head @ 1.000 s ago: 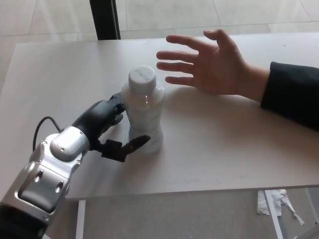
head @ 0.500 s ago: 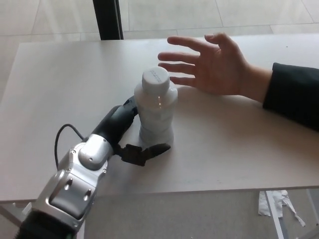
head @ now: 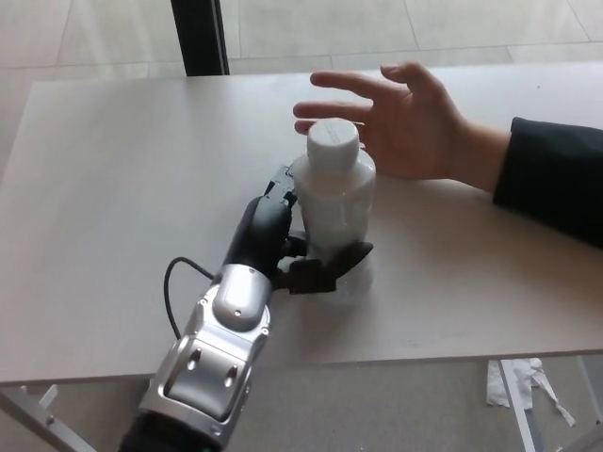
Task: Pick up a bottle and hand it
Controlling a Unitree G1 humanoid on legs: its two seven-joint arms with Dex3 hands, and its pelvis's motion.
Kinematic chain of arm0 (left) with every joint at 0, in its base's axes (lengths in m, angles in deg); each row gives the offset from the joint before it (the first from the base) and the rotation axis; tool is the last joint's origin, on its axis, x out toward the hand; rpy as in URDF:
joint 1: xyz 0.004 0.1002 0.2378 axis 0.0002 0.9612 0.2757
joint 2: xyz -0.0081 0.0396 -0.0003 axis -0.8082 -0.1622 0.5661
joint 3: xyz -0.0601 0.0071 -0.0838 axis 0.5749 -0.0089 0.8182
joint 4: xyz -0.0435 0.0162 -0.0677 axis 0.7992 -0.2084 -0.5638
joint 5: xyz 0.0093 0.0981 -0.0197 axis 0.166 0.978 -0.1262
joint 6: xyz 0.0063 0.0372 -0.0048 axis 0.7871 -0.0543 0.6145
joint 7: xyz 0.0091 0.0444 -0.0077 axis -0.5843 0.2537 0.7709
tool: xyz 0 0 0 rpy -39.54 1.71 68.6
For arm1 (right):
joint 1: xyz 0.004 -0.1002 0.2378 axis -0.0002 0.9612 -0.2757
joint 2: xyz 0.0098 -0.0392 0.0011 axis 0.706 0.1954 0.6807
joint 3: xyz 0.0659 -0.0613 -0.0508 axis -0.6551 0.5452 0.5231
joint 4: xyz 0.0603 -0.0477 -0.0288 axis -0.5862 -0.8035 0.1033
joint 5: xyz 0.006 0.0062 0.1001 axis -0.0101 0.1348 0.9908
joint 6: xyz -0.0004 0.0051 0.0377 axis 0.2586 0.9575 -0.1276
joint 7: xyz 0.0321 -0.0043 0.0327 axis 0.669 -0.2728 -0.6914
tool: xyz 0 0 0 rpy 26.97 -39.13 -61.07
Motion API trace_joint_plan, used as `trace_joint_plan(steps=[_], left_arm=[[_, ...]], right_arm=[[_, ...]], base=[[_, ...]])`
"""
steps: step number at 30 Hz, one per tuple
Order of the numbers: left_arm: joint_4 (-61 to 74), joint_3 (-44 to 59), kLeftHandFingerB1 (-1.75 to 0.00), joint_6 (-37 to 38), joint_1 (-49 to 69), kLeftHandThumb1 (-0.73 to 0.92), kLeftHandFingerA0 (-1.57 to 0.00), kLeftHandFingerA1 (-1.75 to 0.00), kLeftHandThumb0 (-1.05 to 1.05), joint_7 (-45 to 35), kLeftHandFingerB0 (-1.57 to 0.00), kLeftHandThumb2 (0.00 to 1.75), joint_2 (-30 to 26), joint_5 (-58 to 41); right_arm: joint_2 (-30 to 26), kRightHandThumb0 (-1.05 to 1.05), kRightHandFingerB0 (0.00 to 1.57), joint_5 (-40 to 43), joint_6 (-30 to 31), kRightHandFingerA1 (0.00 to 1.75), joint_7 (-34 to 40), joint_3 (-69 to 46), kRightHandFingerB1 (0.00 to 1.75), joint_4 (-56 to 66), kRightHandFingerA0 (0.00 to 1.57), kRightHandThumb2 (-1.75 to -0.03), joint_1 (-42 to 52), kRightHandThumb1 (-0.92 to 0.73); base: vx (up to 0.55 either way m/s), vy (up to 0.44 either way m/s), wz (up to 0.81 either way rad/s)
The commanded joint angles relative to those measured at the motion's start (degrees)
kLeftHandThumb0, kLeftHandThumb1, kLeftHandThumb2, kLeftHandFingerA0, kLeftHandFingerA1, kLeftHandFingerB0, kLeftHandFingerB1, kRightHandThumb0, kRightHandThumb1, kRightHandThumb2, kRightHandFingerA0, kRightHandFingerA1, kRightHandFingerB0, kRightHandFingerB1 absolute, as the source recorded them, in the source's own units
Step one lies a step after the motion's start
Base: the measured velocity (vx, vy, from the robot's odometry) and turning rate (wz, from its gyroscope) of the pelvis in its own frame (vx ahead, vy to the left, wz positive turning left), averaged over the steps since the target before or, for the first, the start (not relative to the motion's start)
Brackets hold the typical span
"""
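A white plastic bottle [head: 334,202] with a white cap is upright over the pale table [head: 113,179], near its middle. My left hand [head: 287,245] is shut on the bottle, its fingers behind the body and its thumb [head: 332,267] wrapped across the front low down. A person's open hand [head: 400,118], palm up, reaches in from the right just behind the bottle, its fingers close to the cap. My right hand does not show.
The person's dark sleeve [head: 551,179] lies across the table's right side. A black post [head: 198,36] stands beyond the far edge. The table's front edge runs near the bottom, with crumpled paper [head: 523,386] on the floor below.
My left hand has carried the bottle to the right and a little farther away, bringing it up to the person's fingers. The person's hand has stayed about where it was.
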Motion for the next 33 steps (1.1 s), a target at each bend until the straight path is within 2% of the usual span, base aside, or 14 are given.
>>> trace_joint_plan(steps=[1, 2, 3, 4, 6, 7, 13, 14, 19, 22, 24, 26, 30, 33], left_arm=[[-8.5, 7.7, -0.66, 18.0, 2.1, 0.79, -1.1, -1.34, -0.19, 31.2, -0.79, 0.8, 11.5, 2.5], [-8.7, 7.9, -0.66, 18.1, 2.1, 0.79, -1.1, -1.34, -0.19, 31.2, -0.79, 0.8, 11.6, 2.5], [-9.6, 7.6, -1.37, 20.2, 2.2, 0.55, -1.06, -1.57, -0.08, 30.8, -1.0, 1.23, 11.4, 2.5], [-10.4, 7.6, -1.48, 21.2, 1.9, 0.52, -1.03, -1.62, -0.07, 30.6, -0.97, 1.33, 11.3, 2.6], [-11.5, 7.8, -1.54, 22.8, 1.6, 0.55, -1.0, -1.7, -0.09, 30.5, -0.88, 1.32, 11.4, 2.3], [-11.7, 8.0, -1.6, 23.9, 1.7, 0.56, -1.01, -1.74, -0.12, 30.2, -0.86, 1.36, 11.2, 1.8], [-13.2, 8.7, -1.56, 26.7, 1.2, 0.54, -1.02, -1.73, -0.12, 30.3, -0.86, 1.37, 10.3, 1.3], [-13.5, 9.0, -1.56, 26.3, 0.7, 0.54, -1.03, -1.66, -0.12, 31.0, -0.86, 1.26, 9.6, 1.7], [-14.2, 9.6, -1.56, 27.4, -1.2, 0.51, -1.05, -1.64, -0.1, 27.8, -0.88, 1.27, 7.2, 1.1], [-14.1, 8.9, -1.54, 25.1, -5.0, 0.56, -1.07, -1.59, -0.11, 27.0, -0.88, 1.15, 5.3, 2.9], [-14.4, 9.1, -1.53, 23.4, -9.4, 0.53, -1.07, -1.58, -0.07, 25.1, -0.88, 1.22, 3.6, 3.2], [-15.1, 9.7, -1.51, 23.3, -11.9, 0.55, -1.07, -1.57, -0.08, 24.2, -0.89, 1.16, 2.9, 2.8], [-18.6, 9.5, -1.48, 22.2, -19.2, 0.45, -1.05, -1.58, -0.11, 22.7, -0.92, 1.25, 1.6, 3.0], [-21.1, 8.1, -1.42, 17.9, -24.8, 0.48, -0.99, -1.56, -0.1, 21.6, -0.89, 1.2, 2.1, 4.0]], right_arm=[[-0.3, -0.76, 0.28, -0.5, -0.4, 1.46, 0.7, 0.4, 0.59, 1.0, 1.34, -0.84, -0.2, -0.47], [-0.4, -0.76, 0.28, -0.5, -0.3, 1.46, 0.7, 0.4, 0.59, 1.0, 1.34, -0.84, -0.2, -0.47], [-0.4, -0.77, 0.29, -0.3, -0.6, 1.47, 0.6, 0.2, 0.6, 0.6, 1.34, -0.84, -0.5, -0.47], [-0.3, -0.77, 0.31, 0.2, -0.6, 1.47, 0.7, -0.1, 0.61, 0.3, 1.34, -0.84, -0.8, -0.47], [-0.4, -0.76, 0.31, 0.0, -0.8, 1.46, 1.0, -0.3, 0.61, 0.0, 1.32, -0.84, -0.8, -0.48], [-0.5, -0.68, 0.35, 0.0, -1.2, 1.56, 1.0, -0.4, 0.57, -0.6, 1.27, -0.61, -1.0, -0.6], [-1.0, -0.66, 0.34, -0.7, -1.7, 1.56, 1.1, -0.5, 0.57, -1.8, 1.25, -0.61, -0.8, -0.62], [-1.0, -0.67, 0.34, -1.1, -2.5, 1.55, 1.2, -0.2, 0.58, -1.5, 1.25, -0.61, -0.6, -0.61], [-1.0, -0.67, 0.33, -1.6, -1.4, 1.52, 1.7, 0.0, 0.57, -0.5, 1.23, -0.61, -0.2, -0.63], [-1.1, -0.66, 0.33, -1.5, -0.6, 1.53, 2.0, -0.2, 0.57, 0.2, 1.28, -0.61, -0.3, -0.63], [-1.3, -0.65, 0.34, -1.5, -0.8, 1.52, 1.8, -0.3, 0.56, -0.4, 1.26, -0.61, -0.7, -0.62], [-1.4, -0.66, 0.34, -1.8, -0.4, 1.53, 2.0, 0.0, 0.56, 0.2, 1.27, -0.61, -0.8, -0.62], [-1.5, -0.65, 0.33, -1.2, -0.4, 1.58, 1.2, -0.1, 0.58, -0.2, 1.27, -0.61, -1.1, -0.62], [-1.4, -0.66, 0.34, -0.9, -0.4, 1.56, 0.8, -0.1, 0.58, -0.4, 1.28, -0.6, -1.2, -0.6]], base=[[0.0, 0.0, 0.0], [0.0, 0.0, 0.0], [0.0, 0.0, 0.0], [0.0, 0.0, 0.0], [0.0, 0.0, 0.0], [0.0, 0.0, 0.0], [0.0, 0.0, 0.0], [0.0, 0.0, 0.0], [0.0, 0.0, 0.0], [0.0, 0.0, 0.0], [0.0, 0.0, 0.0], [0.0, 0.0, 0.0], [0.0, 0.0, 0.0], [0.0, 0.0, 0.0]])
